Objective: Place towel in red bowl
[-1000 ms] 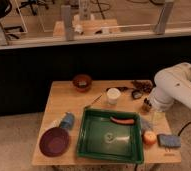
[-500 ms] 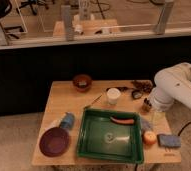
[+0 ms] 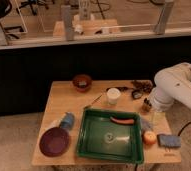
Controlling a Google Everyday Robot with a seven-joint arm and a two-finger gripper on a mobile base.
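The red bowl (image 3: pixel 82 81) stands at the table's back edge, left of centre, with a small grey-white item showing in it. A small pale bluish cloth, the towel (image 3: pixel 146 123), lies on the table just right of the green tray (image 3: pixel 89 142). My gripper (image 3: pixel 150 107) hangs at the end of the white arm (image 3: pixel 175 89) over the right side of the table. It is just above and behind the towel, open, with nothing seen in it. The bowl is far to its left.
A maroon dish (image 3: pixel 54 141) and a blue roll (image 3: pixel 67 120) sit front left. The tray holds an orange-red stick (image 3: pixel 122 120). A white cup (image 3: pixel 113 95), a utensil (image 3: pixel 93 102), dark clutter (image 3: pixel 139 90), an orange fruit (image 3: pixel 149 137) and a blue sponge (image 3: pixel 168 141) are also here.
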